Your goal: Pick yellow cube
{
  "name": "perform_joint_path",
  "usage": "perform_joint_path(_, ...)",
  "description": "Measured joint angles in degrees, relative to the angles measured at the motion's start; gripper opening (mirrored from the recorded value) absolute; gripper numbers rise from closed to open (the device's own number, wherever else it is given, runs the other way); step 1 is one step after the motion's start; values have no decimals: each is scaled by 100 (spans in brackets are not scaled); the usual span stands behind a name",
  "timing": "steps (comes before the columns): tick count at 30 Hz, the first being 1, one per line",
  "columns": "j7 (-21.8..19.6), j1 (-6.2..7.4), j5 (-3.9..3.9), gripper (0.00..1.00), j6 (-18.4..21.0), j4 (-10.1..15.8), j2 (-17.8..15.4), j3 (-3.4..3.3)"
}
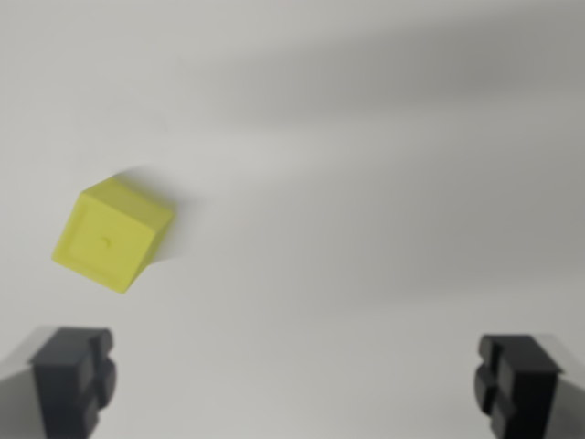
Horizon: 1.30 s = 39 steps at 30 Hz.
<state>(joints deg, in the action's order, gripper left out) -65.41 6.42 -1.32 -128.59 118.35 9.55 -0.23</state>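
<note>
- Yellow cube (111,235) resting on the pale counter (366,183), turned corner-on to the camera, one broad face up with a faint mark at its middle.
- No contact with anything but the counter; soft shadow trailing off its upper right edge.
- Cube well toward the wrist view's left, above the left dark finger (75,377) and apart from it; right finger (519,382) far off across the frame from the cube.
- Gripper (297,380) with jaws spread wide, nothing between them, only bare counter in the gap.
- Cube outside the gap: up and to the left of the midpoint between the fingers, nearly in line with the left finger rather than centred.
- Some blur over the whole picture, so fine edges of the cube hard to read.
- Step in hand, as a judgement: approach and alignment, grasp not yet begun.
- Next move likely calls for a shift toward the cube to bring it midway between the fingers, probably a wrist turn to square the pads with two opposite flat faces rather than corners, then a descent around the cube and a close.
- Risk if uncorrected: left finger landing on top of the cube or nudging it aside.
</note>
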Motion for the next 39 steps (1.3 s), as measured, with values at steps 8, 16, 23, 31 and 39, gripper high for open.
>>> perform_joint_path(8,-462,147,1,100,-251,104,159,0)
perform_joint_path(16,-921,292,7,100,-495,181,337,-1)
perform_joint_path(23,-1323,421,15,100,-706,230,509,-1)
perform_joint_path(31,-1777,567,27,100,-940,262,722,-2)
perform_joint_path(39,-2226,712,42,100,-1166,269,949,-3)
